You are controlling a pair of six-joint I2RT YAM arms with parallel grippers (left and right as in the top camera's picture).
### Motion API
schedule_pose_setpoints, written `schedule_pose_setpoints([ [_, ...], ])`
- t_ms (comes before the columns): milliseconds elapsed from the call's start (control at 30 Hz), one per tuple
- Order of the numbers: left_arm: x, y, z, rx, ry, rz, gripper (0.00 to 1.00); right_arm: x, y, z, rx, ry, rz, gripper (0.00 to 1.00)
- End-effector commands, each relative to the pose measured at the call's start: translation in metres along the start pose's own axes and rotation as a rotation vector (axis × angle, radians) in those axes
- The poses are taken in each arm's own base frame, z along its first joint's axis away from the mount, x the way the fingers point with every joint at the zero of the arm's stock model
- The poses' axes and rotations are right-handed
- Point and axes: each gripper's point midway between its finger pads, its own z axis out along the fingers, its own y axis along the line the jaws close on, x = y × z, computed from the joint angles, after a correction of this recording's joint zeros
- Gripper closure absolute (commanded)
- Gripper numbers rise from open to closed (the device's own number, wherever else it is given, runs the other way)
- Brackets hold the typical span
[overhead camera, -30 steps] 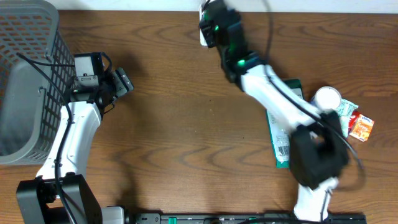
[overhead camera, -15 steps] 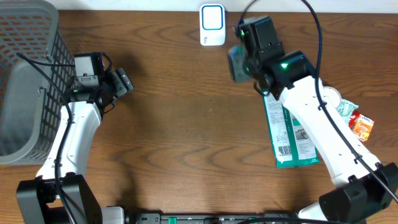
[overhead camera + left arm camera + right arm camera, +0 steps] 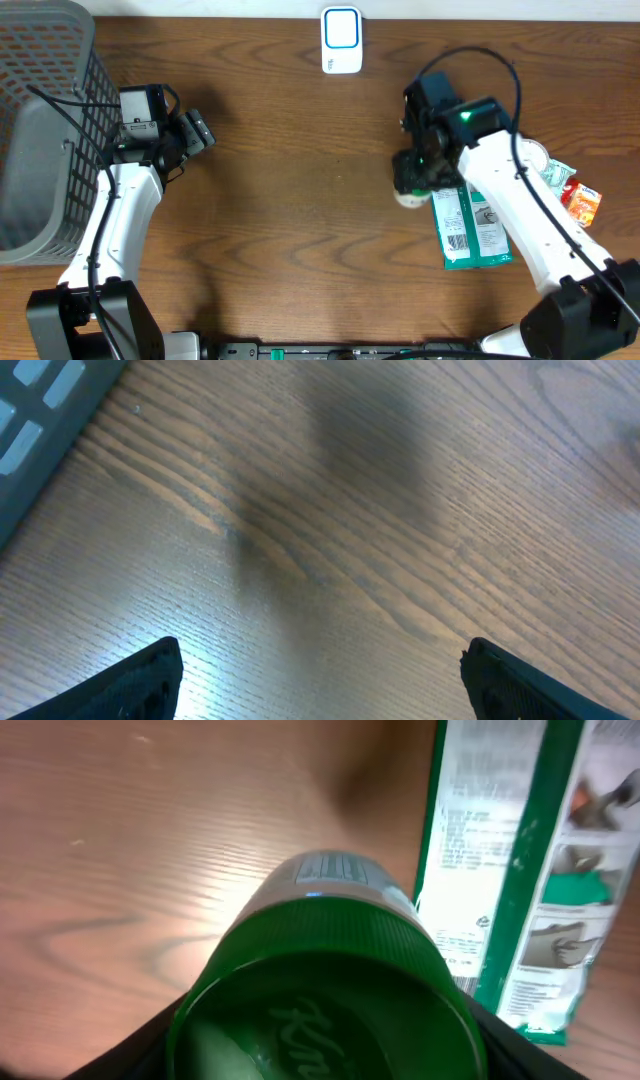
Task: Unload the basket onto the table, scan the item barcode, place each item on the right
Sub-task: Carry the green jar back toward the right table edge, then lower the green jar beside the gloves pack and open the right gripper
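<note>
Filling the bottom of the right wrist view, a jar is seen from its top end, where a broad green screw cap with raised lettering is presented to the camera. The cap is flanked on both sides by the dark fingers of the right gripper, which is clamped around the jar at a medium spread. Beyond the cap, a pale label is wrapped around the jar's body, and a block of fine dark bars is printed on its upper side. The jar is held low over the wooden table, tilted away from the camera; whether it touches the wood cannot be told. Just beside it, to the right, a flat green and white packet is laid on the table, with small print and pictures on its face.

In the overhead view, the jar's pale far end is shown at the packet's top left corner. A white scanner is placed at the table's far edge, well apart from the jar. A round white object and small red packets are gathered behind the right arm. At the opposite side, the left gripper is spread wide over bare wood, empty, near a grey mesh basket.
</note>
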Motion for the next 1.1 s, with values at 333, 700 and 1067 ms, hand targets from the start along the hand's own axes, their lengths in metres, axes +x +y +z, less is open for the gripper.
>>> schedule_pose_setpoints([
  [333, -0.006, 0.001, -0.002, -0.008, -0.017, 0.004, 0.11, 0.019, -0.044, 0.048, 0.193, -0.008, 0.163, 0.99],
  [700, -0.006, 0.001, -0.002, -0.008, -0.017, 0.004, 0.11, 0.03, -0.035, 0.067, 0.134, 0.021, 0.163, 0.87],
  [1067, -0.006, 0.001, -0.002, -0.008, -0.017, 0.004, 0.11, 0.023, -0.033, 0.06, 0.125, 0.006, 0.148, 0.01],
])
